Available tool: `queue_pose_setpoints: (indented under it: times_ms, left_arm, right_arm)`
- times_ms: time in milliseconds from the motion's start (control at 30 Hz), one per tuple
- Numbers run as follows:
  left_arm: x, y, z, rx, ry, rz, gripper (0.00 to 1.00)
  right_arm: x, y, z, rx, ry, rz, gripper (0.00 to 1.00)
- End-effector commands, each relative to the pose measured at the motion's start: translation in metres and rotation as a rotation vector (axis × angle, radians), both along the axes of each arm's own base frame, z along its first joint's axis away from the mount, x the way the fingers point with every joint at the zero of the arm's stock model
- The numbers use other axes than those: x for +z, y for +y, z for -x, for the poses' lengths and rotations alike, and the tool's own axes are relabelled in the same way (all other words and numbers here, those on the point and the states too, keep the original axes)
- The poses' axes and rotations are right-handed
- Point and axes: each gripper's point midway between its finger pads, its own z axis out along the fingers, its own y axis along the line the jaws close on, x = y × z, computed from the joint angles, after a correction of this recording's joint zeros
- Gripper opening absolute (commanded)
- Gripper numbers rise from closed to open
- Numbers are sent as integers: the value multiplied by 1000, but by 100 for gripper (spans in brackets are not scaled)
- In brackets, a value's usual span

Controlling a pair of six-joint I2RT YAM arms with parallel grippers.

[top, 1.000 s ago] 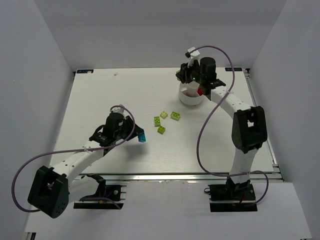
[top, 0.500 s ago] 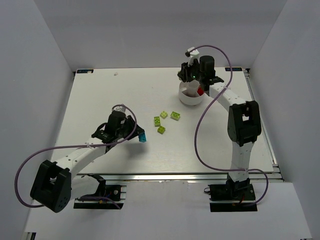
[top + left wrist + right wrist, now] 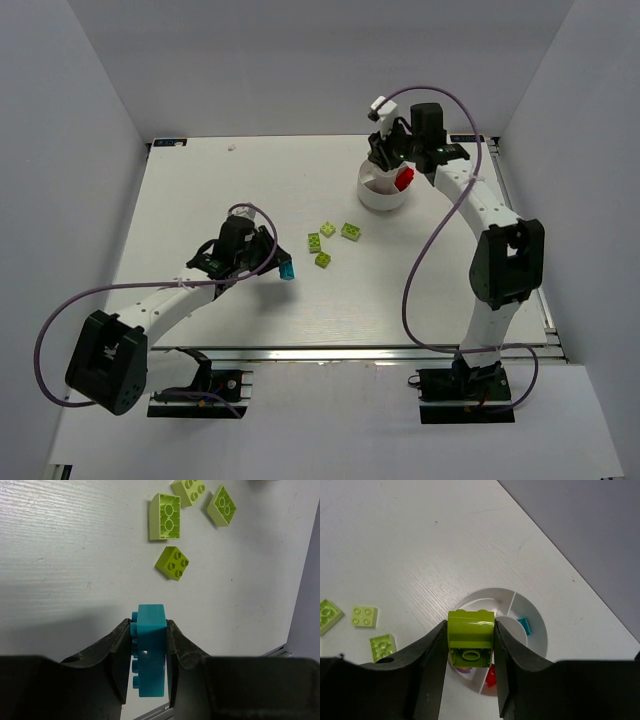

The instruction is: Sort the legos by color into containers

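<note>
White table, dish half hidden behind clamped green brick

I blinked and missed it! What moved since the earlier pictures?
The right end effector, shut on a lime green plastic brick, shifted a little to the right above the round white divided dish, and its elbow swung outward. The left end effector barely moved, still holding its cyan plastic brick. No grip visibly changed. The four loose lime green bricks stayed put.
</note>
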Motion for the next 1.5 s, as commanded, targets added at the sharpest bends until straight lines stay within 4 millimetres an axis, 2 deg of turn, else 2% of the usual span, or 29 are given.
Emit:
queue_pose_setpoints:
  times_ms: [0, 167, 233, 267, 300, 400, 433, 500, 533, 567, 600, 633, 700, 733, 767, 800, 833, 867, 967, 1133, 1167, 1233, 1467]
  left_arm:
    - [19, -9, -10, -29, -57, 25, 17]
    - [18, -14, -12, -53, -50, 23, 17]
    - [21, -13, -13, -54, -53, 21, 17]
    - [23, -13, -13, -50, -59, 20, 17]
    - [25, -12, -12, -49, -65, 22, 17]
    - [24, -9, -9, -34, -65, 25, 17]
    - [24, -9, -9, -28, -70, 33, 17]
    - [24, -9, -7, -28, -73, 43, 17]
    - [21, -9, -6, -29, -66, 43, 17]
    - [20, -9, -6, -33, -63, 42, 17]
    - [19, -11, -5, -43, -60, 43, 17]
    - [16, -11, -6, -45, -51, 38, 17]
    - [19, -13, -8, -54, -54, 34, 17]
    - [18, -14, -9, -57, -50, 33, 17]
    - [21, -15, -11, -58, -55, 36, 17]
    - [21, -15, -12, -57, -54, 37, 17]
    - [22, -15, -12, -55, -57, 38, 17]
    - [22, -16, -12, -52, -56, 42, 17]
    - [23, -14, -12, -39, -61, 44, 17]
    - [18, -10, -8, -30, -50, 40, 17]
    - [18, -11, -7, -33, -47, 39, 17]
    - [17, -12, -8, -35, -42, 36, 17]
    - [15, -16, -13, -51, -34, 29, 17]
  right_arm:
    - [21, -24, 12, -12, -9, 20, 0]
    - [19, -18, -3, -38, 8, -65, 0]
    - [21, -16, -15, -56, 53, -60, 0]
    - [33, -16, -15, -57, 68, -45, 0]
    - [20, -18, -18, -54, 108, -17, 0]
    - [14, -24, -14, -34, 121, 30, 0]
    - [9, -27, -4, -23, 142, 1, 0]
    - [26, -23, -12, -13, 42, -87, 0]
    - [29, -20, -11, 0, 13, -125, 0]
    - [44, -14, -4, 22, -26, -177, 0]
    - [24, -12, 2, 31, -5, -200, 0]
    - [42, -4, -6, 56, -99, -251, 0]
    - [32, 6, -8, 75, -58, -310, 0]
    - [37, 11, -13, 81, -62, -325, 0]
    - [21, 15, -20, 81, -19, -334, 0]
    - [17, 17, -23, 80, 1, -346, 0]
    - [20, 19, -27, 89, -8, -351, 0]
    - [12, 21, -30, 98, 4, -355, 0]
    - [10, 25, -32, 126, -16, -353, 0]
    - [-5, 28, -42, 148, -28, -328, 0]
    - [-15, 27, -46, 138, -16, -322, 0]
    - [-15, 25, -52, 130, -29, -308, 0]
    - [-37, 20, -63, 114, -38, -244, 0]
